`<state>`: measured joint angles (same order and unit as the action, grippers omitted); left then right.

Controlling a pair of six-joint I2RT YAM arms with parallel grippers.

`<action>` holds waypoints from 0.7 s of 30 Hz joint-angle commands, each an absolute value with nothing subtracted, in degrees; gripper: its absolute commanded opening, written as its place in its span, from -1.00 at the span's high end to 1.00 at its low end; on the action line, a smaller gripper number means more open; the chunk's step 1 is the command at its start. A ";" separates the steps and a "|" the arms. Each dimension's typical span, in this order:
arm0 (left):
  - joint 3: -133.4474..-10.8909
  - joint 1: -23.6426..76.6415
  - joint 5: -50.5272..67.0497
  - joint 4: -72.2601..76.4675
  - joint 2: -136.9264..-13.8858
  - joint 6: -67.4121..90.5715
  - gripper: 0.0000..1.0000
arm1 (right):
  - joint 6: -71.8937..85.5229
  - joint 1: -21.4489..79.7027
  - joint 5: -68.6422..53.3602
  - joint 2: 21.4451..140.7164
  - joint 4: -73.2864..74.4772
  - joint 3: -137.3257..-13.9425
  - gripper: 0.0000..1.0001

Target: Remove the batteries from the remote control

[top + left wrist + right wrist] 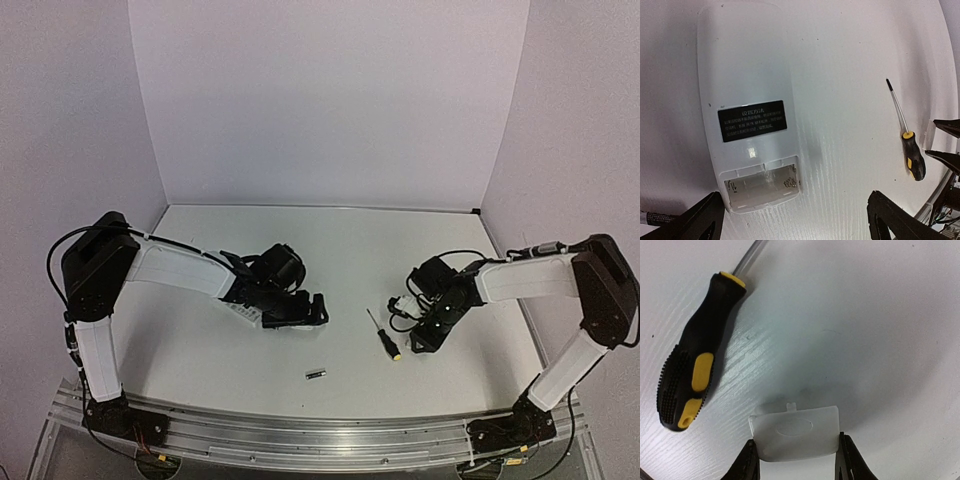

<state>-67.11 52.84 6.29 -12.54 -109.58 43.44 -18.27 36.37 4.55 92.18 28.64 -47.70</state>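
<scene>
Since the battery bay (pixel 762 186) on the remote (pixel 747 75) reads empty in the left wrist view (bare springs and walls, no cells), I'd call the unloading itself done or near done. Batteries (pixel 316 374) sit loose on the worktop (pixel 200 350) near the front edge, between the two arms and well apart from the remote. They're too small in the top view to tell one from two.

Left pincer (pixel 796 210) hangs over the bay end of the remote, jaws wide apart, holding nothing. Remote lies flat, back side up, label showing.

Right pincer (pixel 796 445) is down at the worktop, jaws drawn in against the two side edges of the small white cover (pixel 795 427), both fingers touching it. Cover lies flat with its latch tab pointing away from the wrist. Screwdriver (pixel 690 370) is just beside it, not touching and not held.

Step in hand, my read: handling the cover, cleanup once the cells are out. Can't tell whether it goes aside or back on the remote.

Next move calls for a firm squeeze on a thin, slick plastic part held by its edges. Then a straight lift, so it doesn't pivot or pop out, keeping clear of the screwdriver handle on the way up. If the cell count is in doubt, check the bay from the left wrist view first.
</scene>
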 commanded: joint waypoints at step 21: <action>-75.22 53.25 18.74 1.72 -119.63 45.37 -0.99 | 12.65 36.15 7.96 52.93 32.13 -38.09 0.68</action>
